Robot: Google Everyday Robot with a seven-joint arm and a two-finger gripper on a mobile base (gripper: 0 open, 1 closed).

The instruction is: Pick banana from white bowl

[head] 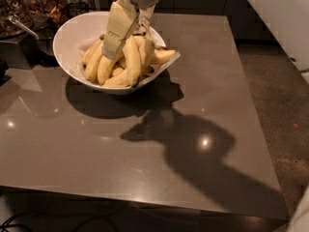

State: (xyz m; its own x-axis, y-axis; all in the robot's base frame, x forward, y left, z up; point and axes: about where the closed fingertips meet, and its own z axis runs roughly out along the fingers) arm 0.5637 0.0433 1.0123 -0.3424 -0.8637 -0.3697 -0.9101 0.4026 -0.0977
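No readable text, label, brand, number or sign anywhere in the frame. Nothing legible on the white bowl [67, 38] at upper left-centre, on the banana pile [130, 64] inside it, or on the grey table [145, 173]. The containers [29, 6] at the far upper left show no lettering that can be made out. The gripper [116, 41] sits at upper centre, open above the banana pile in the white bowl, with no markings on it.

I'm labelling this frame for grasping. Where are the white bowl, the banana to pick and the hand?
white bowl [69, 36]: camera view, bare left inner wall.
banana [131, 62]: camera view, middle of its body.
hand [117, 35]: camera view, beige lower part, down over the bowl.
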